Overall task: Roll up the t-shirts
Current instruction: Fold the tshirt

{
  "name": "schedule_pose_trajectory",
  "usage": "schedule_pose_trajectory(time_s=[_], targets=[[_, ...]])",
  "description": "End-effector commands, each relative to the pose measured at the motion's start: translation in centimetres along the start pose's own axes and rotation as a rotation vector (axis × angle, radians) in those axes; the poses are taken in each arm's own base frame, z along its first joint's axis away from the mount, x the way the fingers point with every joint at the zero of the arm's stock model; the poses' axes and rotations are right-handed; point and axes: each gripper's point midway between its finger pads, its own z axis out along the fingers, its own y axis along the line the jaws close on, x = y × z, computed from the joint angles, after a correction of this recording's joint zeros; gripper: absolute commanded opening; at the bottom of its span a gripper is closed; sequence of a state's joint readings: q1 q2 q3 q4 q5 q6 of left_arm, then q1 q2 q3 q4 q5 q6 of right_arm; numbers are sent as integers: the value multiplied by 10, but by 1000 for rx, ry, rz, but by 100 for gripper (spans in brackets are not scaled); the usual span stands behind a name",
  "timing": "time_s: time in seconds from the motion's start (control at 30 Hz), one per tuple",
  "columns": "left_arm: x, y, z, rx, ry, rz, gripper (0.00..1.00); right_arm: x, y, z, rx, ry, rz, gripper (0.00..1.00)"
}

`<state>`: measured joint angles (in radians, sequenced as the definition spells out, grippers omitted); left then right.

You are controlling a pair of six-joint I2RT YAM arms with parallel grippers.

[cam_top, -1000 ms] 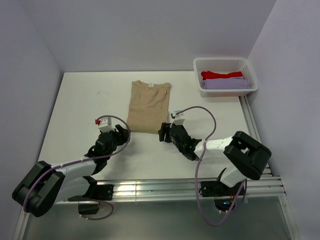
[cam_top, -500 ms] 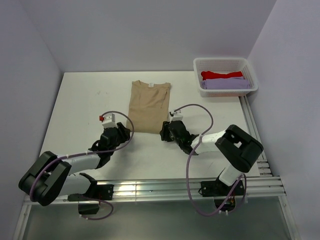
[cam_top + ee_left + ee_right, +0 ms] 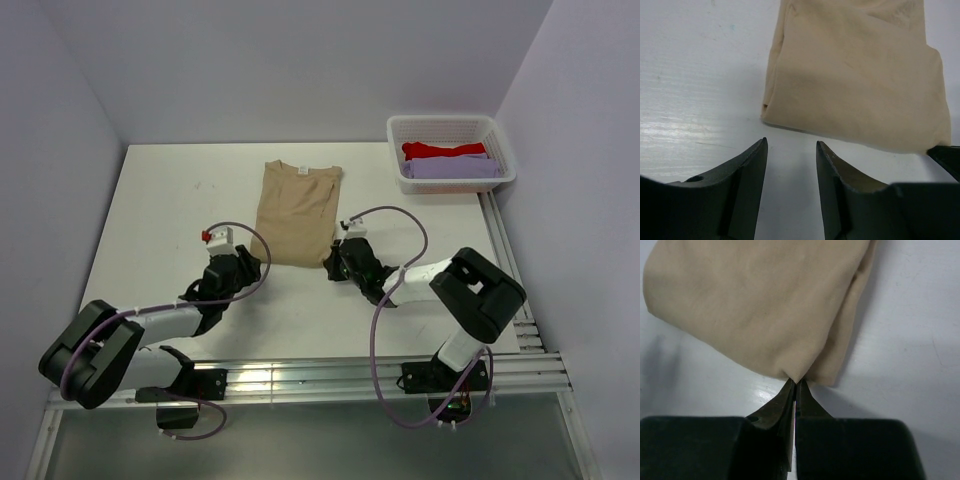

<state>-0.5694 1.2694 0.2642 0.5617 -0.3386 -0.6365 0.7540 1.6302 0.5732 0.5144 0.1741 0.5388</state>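
A tan t-shirt (image 3: 297,212) lies folded lengthwise on the white table, its collar at the far end. My right gripper (image 3: 336,263) rests at the near right corner of the hem. In the right wrist view the jaws (image 3: 796,382) are shut, and the cloth (image 3: 760,300) puckers to a point pinched between their tips. My left gripper (image 3: 243,264) sits low on the table just short of the near left corner. Its fingers (image 3: 790,143) stand apart over bare table, with the hem (image 3: 855,75) a little ahead and nothing between them.
A white basket (image 3: 440,119) at the far right corner holds a red t-shirt (image 3: 440,150) and a lavender t-shirt (image 3: 452,168). A metal rail (image 3: 300,378) runs along the table's near edge. Grey walls close in the left, back and right.
The right gripper lowered at the hem corner and closed on it. The left gripper moved toward the near left corner and its fingers narrowed somewhat.
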Motion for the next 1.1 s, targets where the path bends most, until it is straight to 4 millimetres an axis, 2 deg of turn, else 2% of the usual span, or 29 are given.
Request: schedule_pose_trajectory(time_s=[0.0, 0.07, 0.23, 0.3, 0.33, 0.47, 0.6, 0.8, 1.07], targets=[[-13, -20, -3, 65, -57, 29, 49, -15, -3, -10, -19, -65, 41, 0], [-13, -26, -6, 85, -62, 35, 51, -12, -9, -17, -13, -72, 45, 0], [-9, -32, -17, 136, -51, 13, 53, -19, -14, -38, -15, -112, 44, 0], [-4, -30, -20, 140, -41, 5, 55, -12, -21, -44, -1, -105, 41, 0], [-5, -32, -23, 158, -42, -6, 55, -14, -21, -48, -5, -113, 43, 0], [4, -37, -30, 220, -23, -6, 57, 0, -29, -56, 3, -85, 57, 0], [10, -44, -32, 247, -16, 13, 58, 6, -36, -60, 19, -81, 62, 0], [29, -56, -26, 273, 31, 52, 54, 12, -45, -58, 71, -50, 31, 0], [50, -55, -17, 243, 69, 78, 50, 15, -45, -54, 70, -37, 21, 0]])
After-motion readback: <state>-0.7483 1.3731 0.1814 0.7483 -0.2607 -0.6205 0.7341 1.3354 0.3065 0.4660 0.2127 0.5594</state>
